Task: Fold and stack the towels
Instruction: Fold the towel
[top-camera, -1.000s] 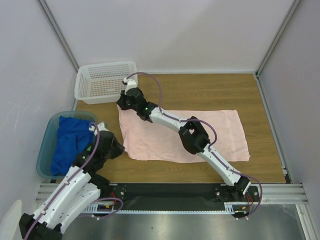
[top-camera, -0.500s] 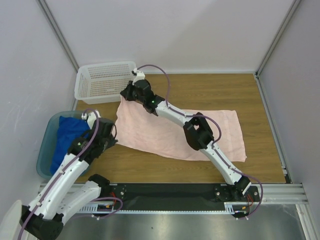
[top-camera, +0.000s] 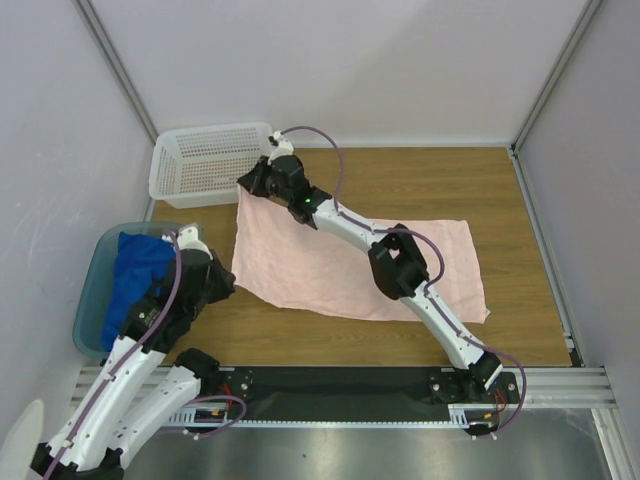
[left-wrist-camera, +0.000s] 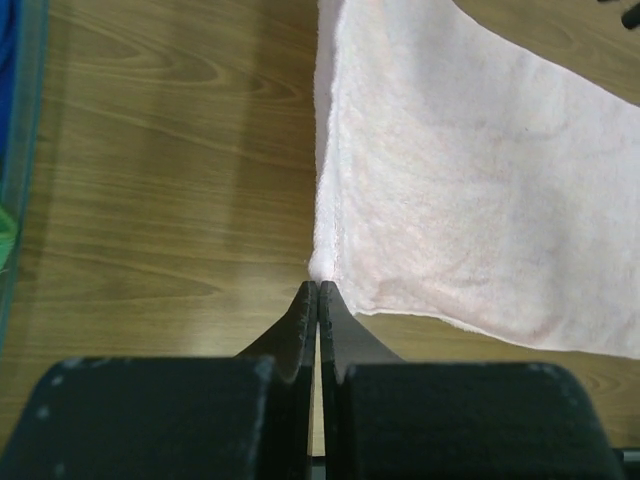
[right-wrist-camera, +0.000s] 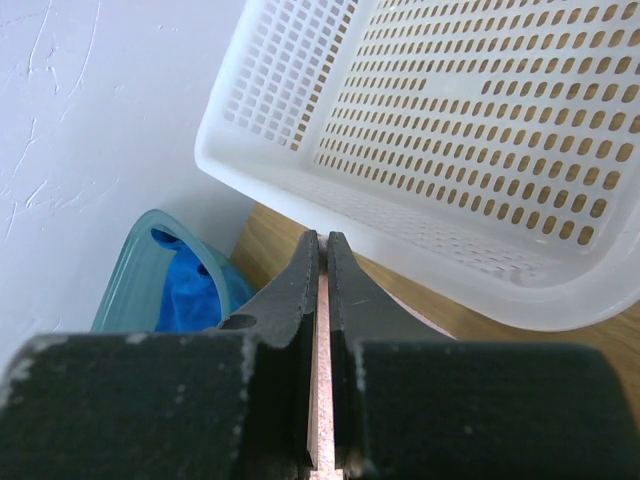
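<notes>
The pale pink towel (top-camera: 340, 255) lies spread across the wooden table, its left edge lifted and held at both corners. My right gripper (top-camera: 247, 184) is shut on the far left corner, right beside the basket; pink cloth (right-wrist-camera: 322, 400) shows between its jaws (right-wrist-camera: 322, 240). Nearer the front, my left gripper (top-camera: 229, 276) is shut on the near left corner, the pink towel (left-wrist-camera: 470, 200) bunched at its tips (left-wrist-camera: 318, 286). The royal blue towel (top-camera: 140, 272) lies crumpled in the tub, and a sliver of green towel (left-wrist-camera: 5, 235) shows at the tub's side.
A white perforated basket (top-camera: 205, 160) stands at the back left, very close to the right gripper's tips (right-wrist-camera: 450, 150). The translucent teal tub (top-camera: 92, 300) sits at the left edge beside the left arm. White walls enclose the table on three sides.
Both grippers have lifted and drawn the pink towel's left edge towards the back and left. That edge now runs straighter, and the towel's right end has slid a little leftwards.
</notes>
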